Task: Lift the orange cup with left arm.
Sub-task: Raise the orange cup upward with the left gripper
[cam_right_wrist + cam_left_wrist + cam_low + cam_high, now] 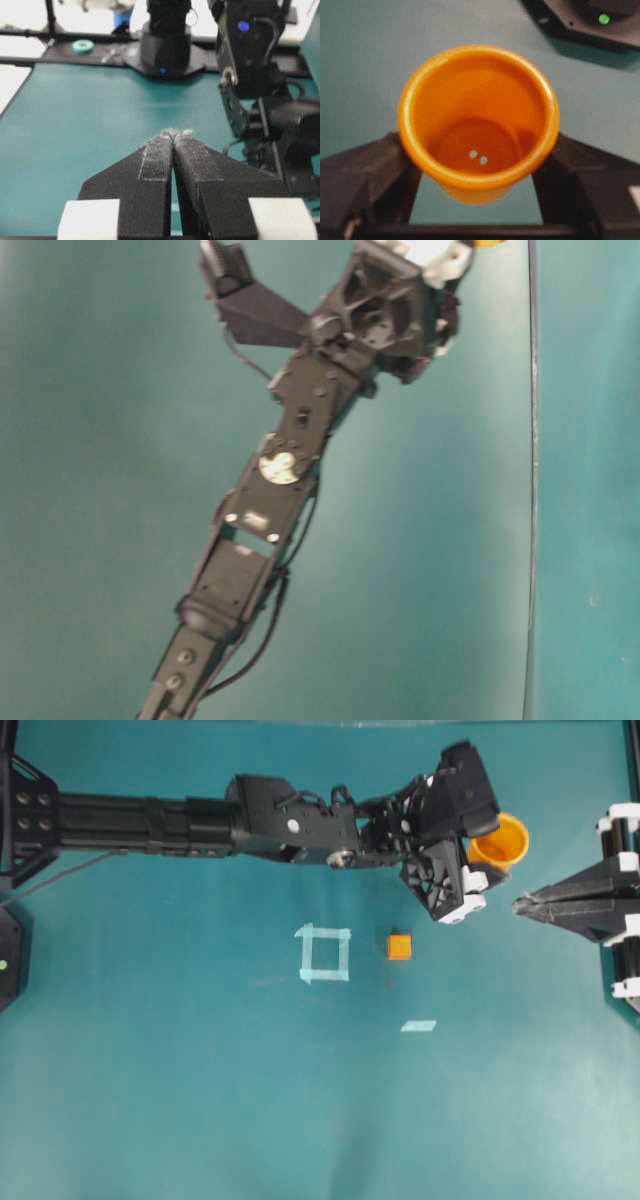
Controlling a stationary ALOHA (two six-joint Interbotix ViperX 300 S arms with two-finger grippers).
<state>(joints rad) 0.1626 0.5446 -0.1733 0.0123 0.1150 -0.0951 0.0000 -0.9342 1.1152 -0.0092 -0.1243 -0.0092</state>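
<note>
The orange cup (477, 120) fills the left wrist view, mouth toward the camera, with two small holes in its bottom. My left gripper (477, 167) is shut on it, one black finger (380, 165) pressing each side below the rim. In the overhead view the cup (505, 840) peeks out at the back right from behind the left gripper (483, 848), whose arm stretches across from the left. The cup's base is clear of the table. My right gripper (520, 905) rests shut and empty at the right edge, its pads (160, 155) together.
A small orange cube (399, 946) lies mid-table beside a pale tape square (324, 953). A loose tape strip (419, 1026) lies nearer the front. The right gripper's tip sits just right of the left gripper. The left arm's base (165, 45) stands across the table.
</note>
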